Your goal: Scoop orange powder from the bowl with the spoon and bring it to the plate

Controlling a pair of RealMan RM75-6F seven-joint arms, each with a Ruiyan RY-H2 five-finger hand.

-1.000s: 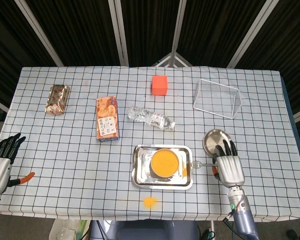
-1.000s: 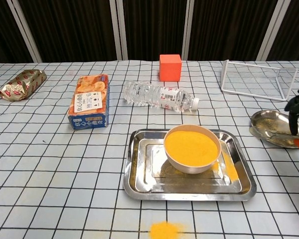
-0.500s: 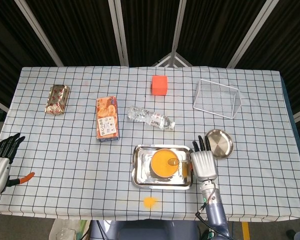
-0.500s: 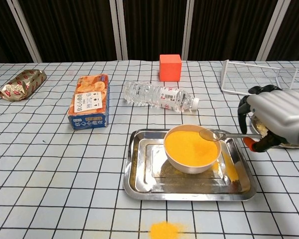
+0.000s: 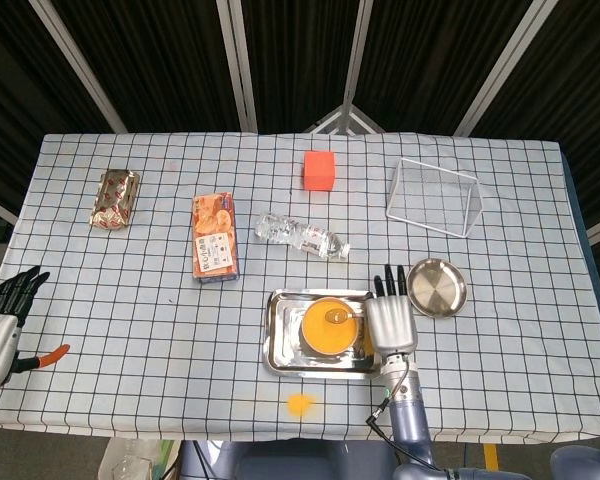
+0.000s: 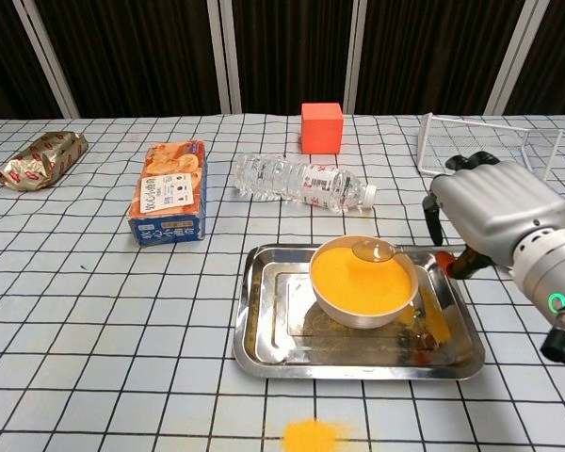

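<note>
A bowl [image 5: 328,327] [image 6: 363,282] full of orange powder stands in a steel tray [image 5: 280,350] [image 6: 273,320]. My right hand [image 5: 391,322] [image 6: 491,212] holds a clear spoon [image 6: 388,251] by its handle just right of the bowl. The spoon's head [image 5: 334,317] hangs over the powder near the bowl's far rim and looks empty. A small round steel plate [image 5: 437,288] lies right of the tray; in the chest view my right hand hides it. My left hand [image 5: 2,330] hovers at the table's left edge, fingers apart, holding nothing.
A water bottle [image 5: 302,236] lies behind the tray, a biscuit box [image 5: 214,238] to its left, a foil packet [image 5: 114,197] far left. An orange cube [image 5: 320,170] and a wire rack [image 5: 435,196] stand at the back. Spilled powder [image 5: 299,404] marks the front edge.
My right hand carried the spoon leftward from beside the plate to the bowl; the spoon's head now sits over the powder. The left hand stayed still.
</note>
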